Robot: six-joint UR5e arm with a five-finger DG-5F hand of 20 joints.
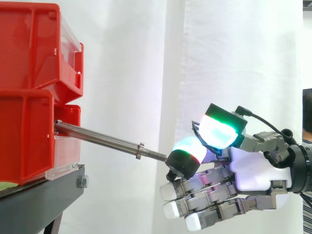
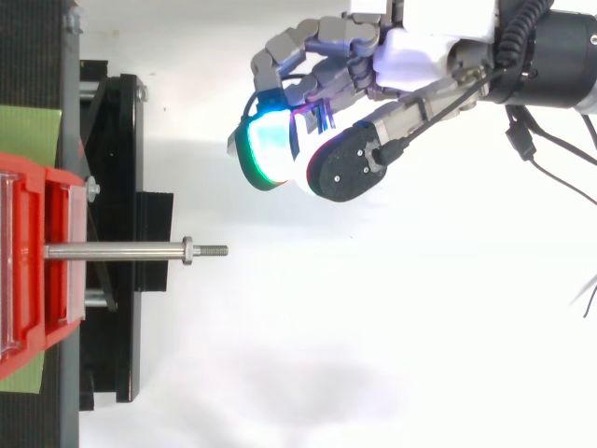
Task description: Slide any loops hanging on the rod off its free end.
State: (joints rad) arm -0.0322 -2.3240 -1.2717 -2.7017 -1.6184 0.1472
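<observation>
One thin blue loop [image 2: 324,116] pinched between padded fingers [image 2: 270,145].

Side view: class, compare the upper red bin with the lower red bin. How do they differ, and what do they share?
The upper red bin is stacked on the lower red bin, which sits just above the black stand. The rod sticks out from the lower bin's front; the upper bin's front carries none. Both are red with a clear front panel.

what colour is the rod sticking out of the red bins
The rod is silver-grey metal, clearest in the side view.
</observation>
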